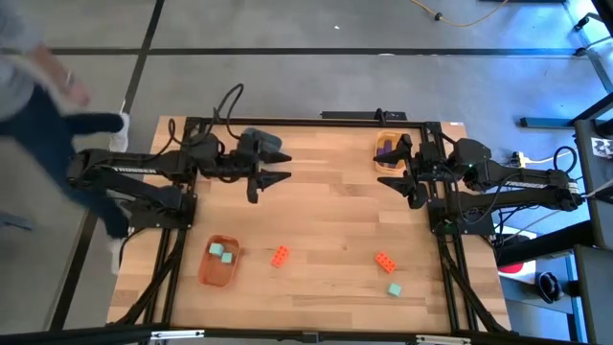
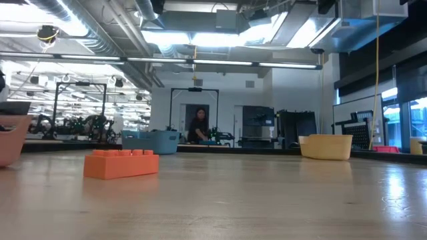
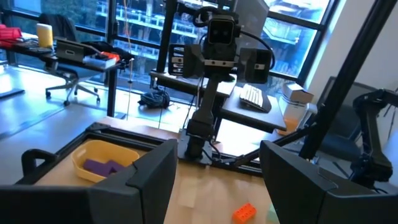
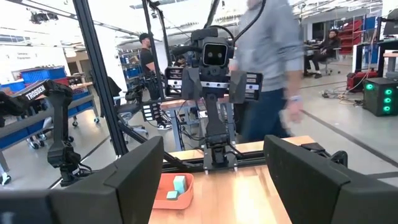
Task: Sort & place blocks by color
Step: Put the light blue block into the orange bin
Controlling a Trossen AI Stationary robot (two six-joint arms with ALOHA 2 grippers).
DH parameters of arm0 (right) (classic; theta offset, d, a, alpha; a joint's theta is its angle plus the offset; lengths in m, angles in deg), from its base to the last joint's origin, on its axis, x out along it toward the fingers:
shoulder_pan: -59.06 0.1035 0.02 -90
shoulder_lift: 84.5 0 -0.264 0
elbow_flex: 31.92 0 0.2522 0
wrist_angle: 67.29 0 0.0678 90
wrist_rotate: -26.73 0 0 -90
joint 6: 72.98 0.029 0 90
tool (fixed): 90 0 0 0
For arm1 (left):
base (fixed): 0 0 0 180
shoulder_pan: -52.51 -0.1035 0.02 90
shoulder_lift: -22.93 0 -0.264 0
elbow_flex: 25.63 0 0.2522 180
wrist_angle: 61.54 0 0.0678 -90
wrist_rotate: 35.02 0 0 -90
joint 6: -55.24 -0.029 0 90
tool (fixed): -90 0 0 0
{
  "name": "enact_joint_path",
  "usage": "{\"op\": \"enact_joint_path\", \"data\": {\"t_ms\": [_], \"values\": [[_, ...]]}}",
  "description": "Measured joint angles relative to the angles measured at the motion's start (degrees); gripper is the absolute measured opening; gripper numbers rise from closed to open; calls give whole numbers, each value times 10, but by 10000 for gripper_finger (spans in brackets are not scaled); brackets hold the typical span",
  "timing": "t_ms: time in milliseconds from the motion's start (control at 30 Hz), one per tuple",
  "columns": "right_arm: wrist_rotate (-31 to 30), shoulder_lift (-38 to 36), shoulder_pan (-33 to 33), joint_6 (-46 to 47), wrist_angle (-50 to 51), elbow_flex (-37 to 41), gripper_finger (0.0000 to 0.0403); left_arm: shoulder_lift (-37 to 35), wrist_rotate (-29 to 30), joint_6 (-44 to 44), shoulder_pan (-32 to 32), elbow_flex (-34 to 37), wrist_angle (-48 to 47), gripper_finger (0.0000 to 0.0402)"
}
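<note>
Wood table [image 1: 326, 220], scattered blocks [image 1: 280, 256]; person [image 4: 267, 68] walking behind; left gripper [image 1: 280, 169], right gripper [image 1: 400, 171] both spread.

Both arms are folded back at their own sides of the worktop (left at 9 o'clock, right at 3 o'clock). The left hand [image 1: 273, 169] points toward 3 o'clock, fingers apart; the right hand [image 1: 400, 169] points toward 9 o'clock, fingers likewise spread, holding nothing.

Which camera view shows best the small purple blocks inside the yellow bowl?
The left wrist view: the purple blocks lie clearly visible in the yellow bowl. The high view shows them partly hidden by the right arm; the low view shows only the bowl's wall; the right wrist view shows neither.
</note>
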Motion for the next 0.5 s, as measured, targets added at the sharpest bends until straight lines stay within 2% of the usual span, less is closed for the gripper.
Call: {"op": "enact_joint_path", "data": {"t_ms": [167, 333, 433, 500], "values": [[0, 0, 0, 6, 0, 0, 280, 0, 0, 0, 0, 0, 0, 220], [-18, 6, 0, 149, -25, -5, 280, 0, 3, -3, 0, 0, 0, 220], [17, 27, 0, 177, 9, -37, 280, 0, 11, -4, 0, 1, -1, 220], [49, 52, 9, 198, 69, -79, 280, 0, 18, -5, 0, 1, -2, 220]]}}
